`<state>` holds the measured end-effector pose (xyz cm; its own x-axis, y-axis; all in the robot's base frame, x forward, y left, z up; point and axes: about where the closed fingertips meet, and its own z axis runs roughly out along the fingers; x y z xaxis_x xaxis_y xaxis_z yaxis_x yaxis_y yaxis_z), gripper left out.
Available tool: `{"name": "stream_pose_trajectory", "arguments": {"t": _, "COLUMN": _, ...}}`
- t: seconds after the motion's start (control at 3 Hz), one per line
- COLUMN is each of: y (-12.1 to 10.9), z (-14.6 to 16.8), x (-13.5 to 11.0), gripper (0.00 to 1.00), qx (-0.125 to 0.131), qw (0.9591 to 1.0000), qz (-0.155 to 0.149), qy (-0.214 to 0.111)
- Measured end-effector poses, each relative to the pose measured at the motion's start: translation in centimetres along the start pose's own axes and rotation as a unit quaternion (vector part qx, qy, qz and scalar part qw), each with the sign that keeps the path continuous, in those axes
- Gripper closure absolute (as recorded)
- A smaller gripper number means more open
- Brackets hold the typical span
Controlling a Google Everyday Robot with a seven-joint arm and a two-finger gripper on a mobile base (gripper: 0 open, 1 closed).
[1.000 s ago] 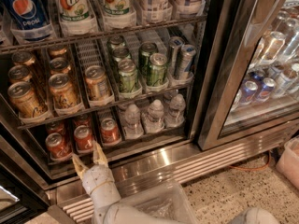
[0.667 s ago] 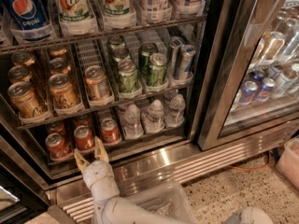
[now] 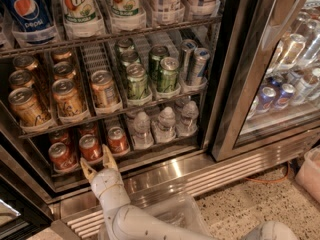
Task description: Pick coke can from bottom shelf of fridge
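Observation:
Several red coke cans stand at the left of the fridge's bottom shelf. The front ones are a left can, a middle can and a right can. My gripper reaches up from the white arm at the bottom. It sits at the shelf's front edge, just below the middle can. Its two tan fingers are spread apart and hold nothing.
Small water bottles fill the right of the bottom shelf. Orange-gold cans and green cans stand on the rack above. Large soda bottles sit on top. A glass door stands at the right. A steel sill runs below.
The gripper has crept slightly forward toward the middle coke can. Nothing else has moved.

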<state>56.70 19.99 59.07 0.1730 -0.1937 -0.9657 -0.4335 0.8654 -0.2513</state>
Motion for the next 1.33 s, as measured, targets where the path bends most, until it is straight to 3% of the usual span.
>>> {"name": "stream_pose_trajectory", "arguments": {"t": 0.33, "y": -0.67, "z": 1.91, "x": 1.30, "gripper": 0.35, "qx": -0.021, "qw": 0.9997, "qz": 0.004, "qy": 0.012}}
{"name": "stream_pose_trajectory", "arguments": {"t": 1.0, "y": -0.65, "z": 1.80, "x": 1.07, "gripper": 0.36, "qx": -0.021, "qw": 0.9997, "qz": 0.004, "qy": 0.012}}
{"name": "stream_pose_trajectory", "arguments": {"t": 1.33, "y": -0.63, "z": 1.86, "x": 0.99, "gripper": 0.30, "qx": -0.022, "qw": 0.9997, "qz": 0.003, "qy": 0.012}}
